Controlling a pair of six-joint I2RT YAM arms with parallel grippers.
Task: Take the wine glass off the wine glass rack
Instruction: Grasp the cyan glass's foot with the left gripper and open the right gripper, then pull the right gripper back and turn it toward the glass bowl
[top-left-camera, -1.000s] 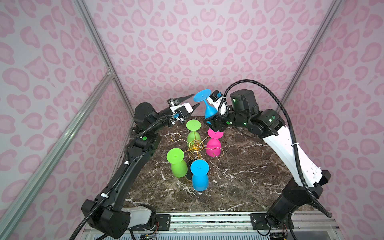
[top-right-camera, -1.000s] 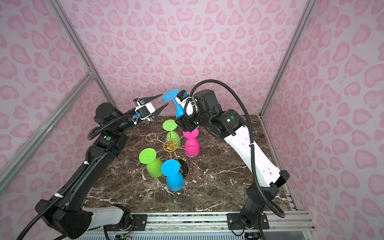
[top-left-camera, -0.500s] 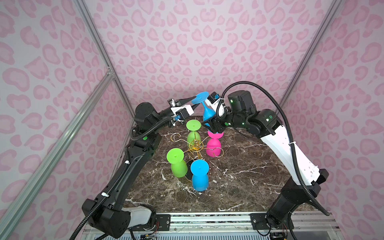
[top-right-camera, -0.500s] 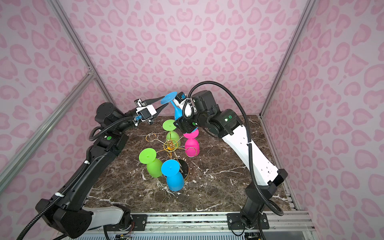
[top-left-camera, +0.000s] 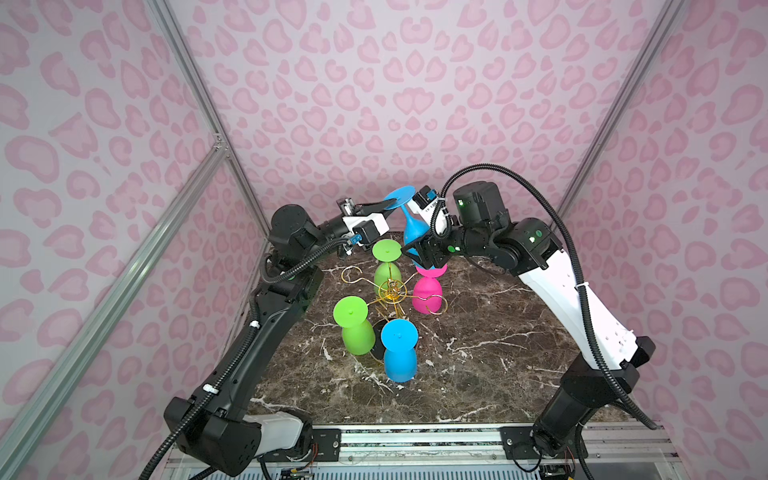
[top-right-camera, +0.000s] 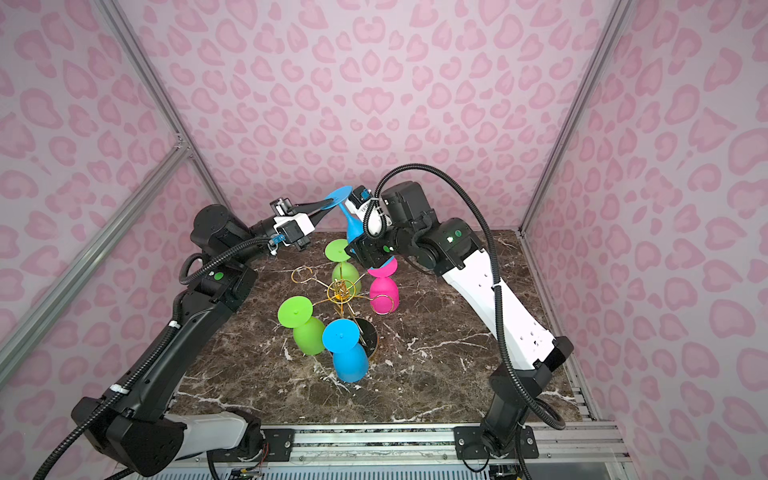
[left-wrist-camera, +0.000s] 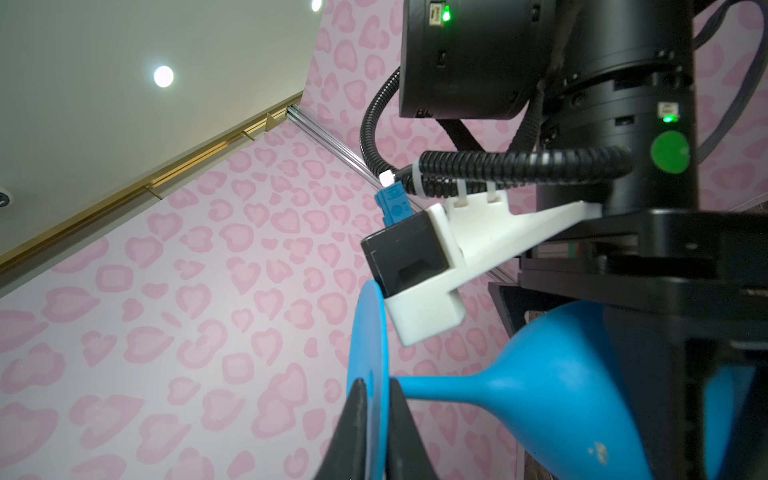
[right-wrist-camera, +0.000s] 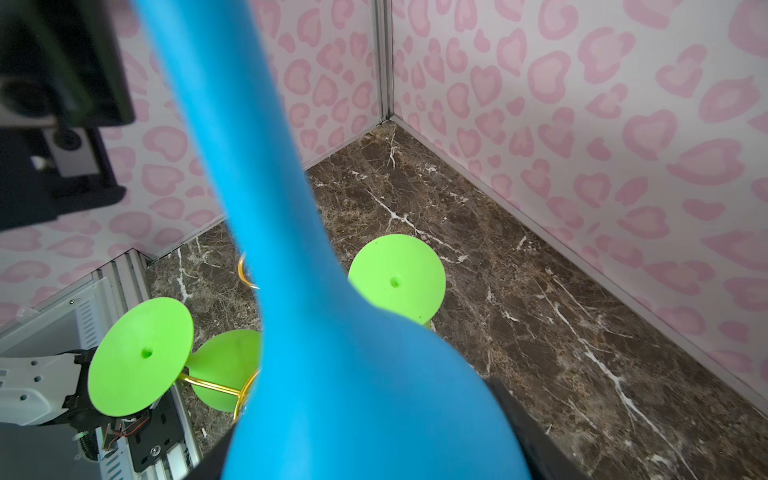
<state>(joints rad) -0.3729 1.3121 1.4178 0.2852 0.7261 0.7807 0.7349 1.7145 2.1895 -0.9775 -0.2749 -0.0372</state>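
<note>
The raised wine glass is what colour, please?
The wine glass is blue, clearest in left wrist view.

No readable txt, no labels, brands, nos. or signs in any view

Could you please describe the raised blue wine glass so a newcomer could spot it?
Find the gold wine glass rack on the marble table. Above its far side, the left gripper and right gripper hold this blue wine glass. The other blue glass hangs on the rack.
</note>
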